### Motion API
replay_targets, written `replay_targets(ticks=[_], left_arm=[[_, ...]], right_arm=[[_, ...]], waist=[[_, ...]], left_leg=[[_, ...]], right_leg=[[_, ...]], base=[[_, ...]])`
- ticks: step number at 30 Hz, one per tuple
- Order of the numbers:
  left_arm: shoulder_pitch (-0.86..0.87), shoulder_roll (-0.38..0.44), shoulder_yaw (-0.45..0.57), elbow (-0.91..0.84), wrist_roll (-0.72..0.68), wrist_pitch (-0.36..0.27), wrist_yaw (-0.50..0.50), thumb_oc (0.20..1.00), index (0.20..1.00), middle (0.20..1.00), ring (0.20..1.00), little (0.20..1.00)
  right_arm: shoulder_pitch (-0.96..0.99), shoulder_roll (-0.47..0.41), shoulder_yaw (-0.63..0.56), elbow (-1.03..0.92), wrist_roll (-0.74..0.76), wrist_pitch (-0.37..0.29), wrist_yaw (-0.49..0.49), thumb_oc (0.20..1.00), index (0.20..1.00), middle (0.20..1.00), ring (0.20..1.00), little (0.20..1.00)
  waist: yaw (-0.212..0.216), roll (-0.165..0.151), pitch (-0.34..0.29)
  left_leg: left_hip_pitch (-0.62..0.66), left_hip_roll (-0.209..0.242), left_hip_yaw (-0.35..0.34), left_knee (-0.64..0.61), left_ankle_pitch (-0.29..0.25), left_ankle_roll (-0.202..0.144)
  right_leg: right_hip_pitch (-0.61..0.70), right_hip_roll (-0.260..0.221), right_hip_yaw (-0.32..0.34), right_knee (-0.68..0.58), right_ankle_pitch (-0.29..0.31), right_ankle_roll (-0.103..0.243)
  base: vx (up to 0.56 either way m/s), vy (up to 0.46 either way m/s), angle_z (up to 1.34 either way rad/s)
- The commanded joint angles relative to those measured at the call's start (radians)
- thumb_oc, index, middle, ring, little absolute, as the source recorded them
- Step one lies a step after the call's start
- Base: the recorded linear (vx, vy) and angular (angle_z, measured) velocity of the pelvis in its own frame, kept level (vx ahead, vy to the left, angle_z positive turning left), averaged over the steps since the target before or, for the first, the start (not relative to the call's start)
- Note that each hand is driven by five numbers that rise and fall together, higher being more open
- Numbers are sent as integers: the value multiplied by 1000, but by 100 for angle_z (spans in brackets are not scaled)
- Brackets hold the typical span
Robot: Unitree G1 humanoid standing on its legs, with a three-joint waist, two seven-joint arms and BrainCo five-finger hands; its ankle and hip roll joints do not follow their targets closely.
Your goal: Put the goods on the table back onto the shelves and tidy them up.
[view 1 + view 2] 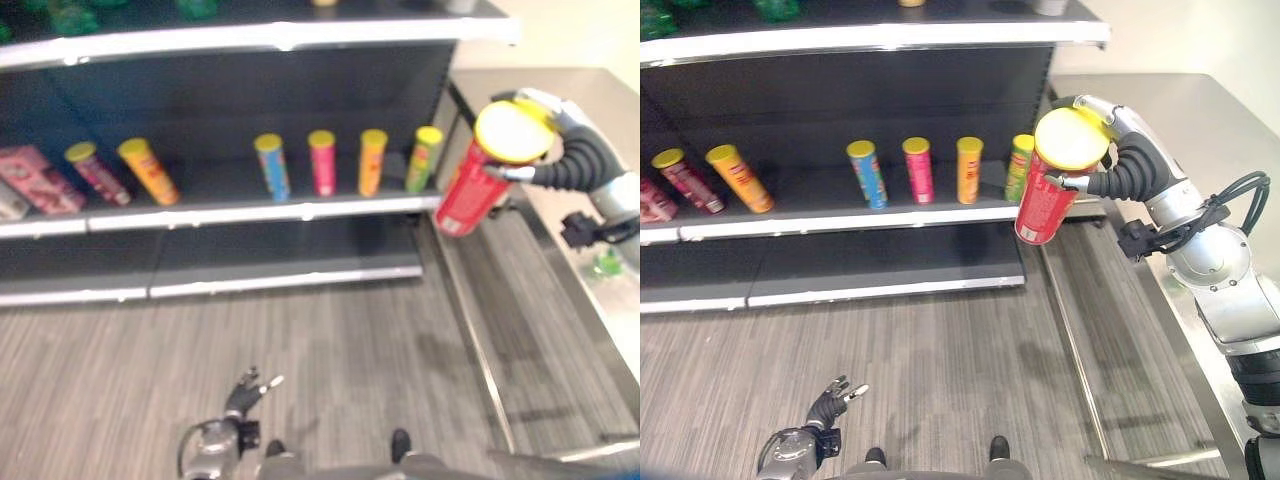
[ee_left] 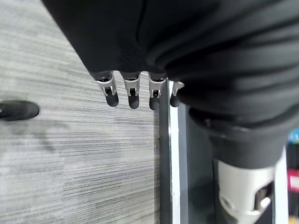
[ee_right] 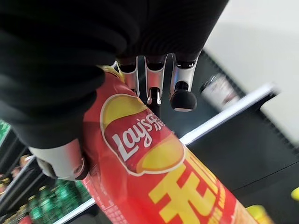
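Red can: yellow-lidded, tilted, at 2 o'clock beside the shelf.
Right hand: fingers clamped around it.
Left hand: 7 o'clock, fingers loosely apart.

Even overhead light is washing the scene, leaving the shelf edge glaring white while the recess behind the cans is sitting in shadow. The pale surface is bleaching out. Straight shelf lines are bowing toward the frame edges. Up close, the red can is blurring.
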Motion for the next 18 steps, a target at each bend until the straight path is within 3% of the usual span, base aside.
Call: replay_targets(ticks=[1, 5, 8, 11, 12, 13, 14, 15, 17, 18], left_arm=[[-7, 38, -9, 16, -1, -18, 2, 1000, 1000, 1000, 1000, 1000], [-13, 47, 11, 22, -22, -28, 23, 1000, 1000, 1000, 1000, 1000], [-5, 57, 12, 12, -13, -26, 23, 1000, 1000, 1000, 1000, 1000], [-14, 57, -4, 22, 4, -24, 17, 1000, 1000, 1000, 1000, 1000], [-44, 66, -29, 23, 38, -22, 16, 1000, 1000, 1000, 1000, 1000], [-51, 80, -41, 19, 55, -19, 13, 1000, 1000, 1000, 1000, 1000], [-56, 95, -45, 10, 58, -17, 11, 1000, 1000, 1000, 1000, 1000], [-53, 111, -39, -5, 48, -12, 4, 1000, 1000, 1000, 1000, 1000], [-60, 121, -32, 2, 44, -5, -5, 1000, 1000, 1000, 1000, 1000], [-60, 121, -32, 2, 44, -5, -5, 1000, 1000, 1000, 1000, 1000]], right_arm=[[-11, 41, -66, -39, 49, -37, -5, 200, 200, 200, 200, 200], [28, 38, -84, -40, 57, -42, -10, 200, 200, 200, 200, 200], [80, 27, -137, -49, 56, -38, -12, 200, 200, 200, 200, 200], [108, 49, -161, -59, 53, -32, -9, 200, 200, 200, 200, 200], [118, 81, -163, -51, 25, -12, -9, 200, 200, 200, 200, 200], [99, 106, -138, -41, 19, -8, -12, 200, 200, 200, 200, 200], [86, 126, -114, -40, 25, -6, -9, 200, 200, 200, 200, 200], [82, 144, -100, -35, 31, -5, -6, 200, 200, 200, 200, 200], [79, 151, -83, -32, 31, -1, 3, 200, 200, 200, 200, 200], [79, 151, -83, -32, 31, -1, 3, 200, 200, 200, 200, 200]], waist=[[10, -27, -12], [-8, -10, -18], [-15, 6, -38], [-8, 11, -58], [-10, 4, -58], [-4, -9, -56], [-1, -8, -55], [4, -7, -57], [-7, 3, -56], [-7, 3, -57]], left_leg=[[7, 20, -10, -2, -98, -35], [-18, 186, -52, -52, 52, -90], [-54, 248, -11, -66, 117, -123], [-28, 226, 32, -88, 56, -123], [-29, 175, 71, -85, 22, -125], [-23, 139, 102, -94, 8, -106], [-13, 113, 125, -110, -3, -88], [-6, 92, 155, -122, -8, -71], [1, 60, 166, -131, -32, -41], [0, 60, 167, -131, -32, -41]], right_leg=[[-3, 24, 4, 3, -113, 14], [8, -44, 1, 7, -144, 60], [66, -107, -21, 22, -163, 107], [104, -162, -31, 41, -157, 133], [89, -233, -37, 92, -20, 138], [63, -270, -33, 109, 68, 138], [37, -287, -46, 128, 100, 128], [18, -284, -66, 149, 116, 116], [-38, -215, -45, 212, 66, 92], [-40, -215, -44, 213, 65, 92]], base=[[186, 412, 27], [206, 429, 14], [390, 554, 13], [338, 439, 2], [414, 698, -16], [314, 667, -7], [181, 506, -14], [178, 462, -27], [142, 367, -29], [208, 445, -6]])
